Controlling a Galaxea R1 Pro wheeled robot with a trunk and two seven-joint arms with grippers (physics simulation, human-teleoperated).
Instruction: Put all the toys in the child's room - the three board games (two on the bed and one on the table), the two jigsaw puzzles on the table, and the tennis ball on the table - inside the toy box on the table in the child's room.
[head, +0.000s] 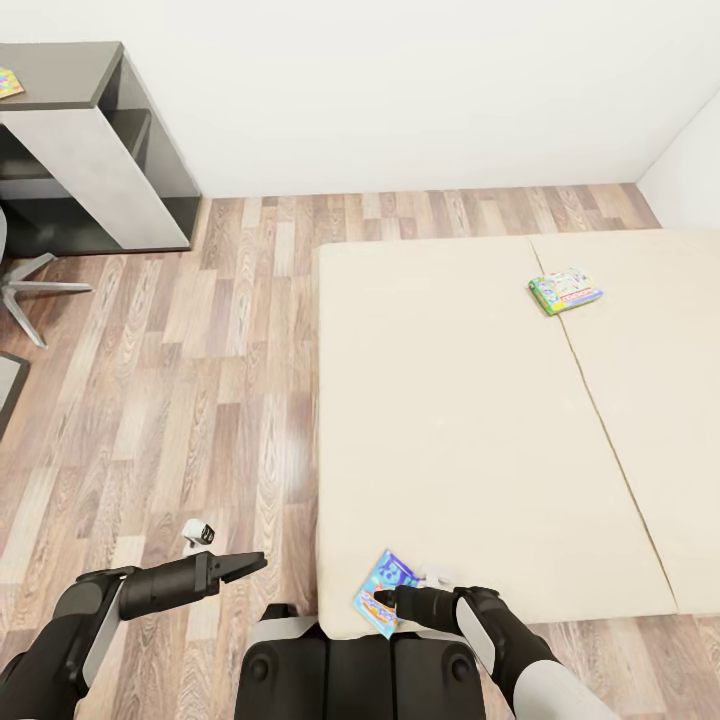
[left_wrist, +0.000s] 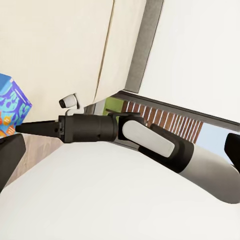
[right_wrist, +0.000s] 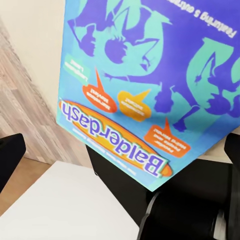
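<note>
Light blue board game (right_wrist: 150, 75), beige bed (head: 450, 400)

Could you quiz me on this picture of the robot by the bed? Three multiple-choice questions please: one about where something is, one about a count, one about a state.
1. Where does the light blue game box lie?
A. on the bed's near corner
B. on the floor
C. on the dark desk

2. How many game boxes are on the bed?
A. one
B. two
C. four

3. The left claw is:
A. carrying a ball
B. empty, over the floor
C. gripping a box

Answers: 1 A, it overhangs the mattress corner by the right claw. 2 B, the blue one and the green-edged box. 3 B, nothing between its fingers.
</note>
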